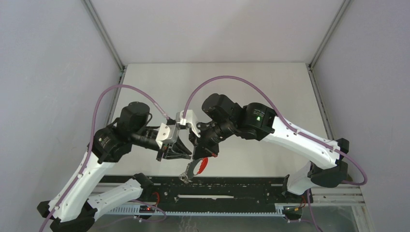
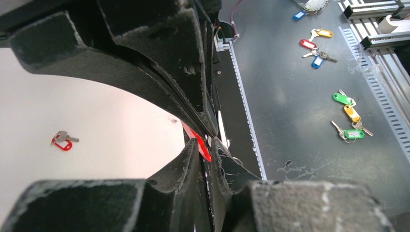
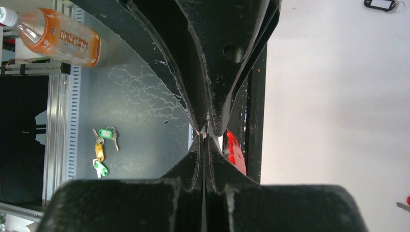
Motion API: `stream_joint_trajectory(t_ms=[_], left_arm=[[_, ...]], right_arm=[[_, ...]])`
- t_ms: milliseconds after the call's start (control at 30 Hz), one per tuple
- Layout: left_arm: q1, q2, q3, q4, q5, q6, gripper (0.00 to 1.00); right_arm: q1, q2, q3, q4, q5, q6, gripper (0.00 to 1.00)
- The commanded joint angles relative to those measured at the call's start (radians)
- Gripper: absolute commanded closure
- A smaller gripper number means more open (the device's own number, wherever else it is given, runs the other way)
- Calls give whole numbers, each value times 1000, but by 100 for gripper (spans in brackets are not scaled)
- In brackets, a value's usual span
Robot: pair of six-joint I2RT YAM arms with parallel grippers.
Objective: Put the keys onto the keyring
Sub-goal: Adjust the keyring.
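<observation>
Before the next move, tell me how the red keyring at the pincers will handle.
The red keyring looks thick and moulded, so probably stiff. With the keys dangling off its end, it will likely swing and twist when moved. The left pincer grips only a narrow edge, so it may slip.

Left arm [image 1: 82, 179] and right arm [image 1: 300, 140]: white shells, black joint housings, black bases. Green light [image 1: 258, 117] lit on my right forearm housing. One purple cable [image 1: 232, 77] arcs off each wrist. My left fingers [image 2: 145, 77] and right fingers [image 3: 227, 58]: black, grainy, edges scuffed pale.
</observation>
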Motion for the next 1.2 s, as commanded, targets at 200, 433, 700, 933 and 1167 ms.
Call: stream_joint_trajectory(t_ms=[200,433,700,933,1167], left_arm=[[-17,0,-21,-27,-45,30,78],[-26,-2,-41,-8,-53,25,84],[-29,-22,-67,30,-87,16,95],[-28,-37,-67,91,-118,-15,99],[-20,-67,-91,142,-88,-70,100]], right_arm=[[7,-11,35,33,-30,-5,100],[5,-4,42,49,-8,7,100],[1,-42,-3,157,15,53,100],[1,-56,-31,190,4,69,100],[-55,-113,-103,295,-43,113,83]])
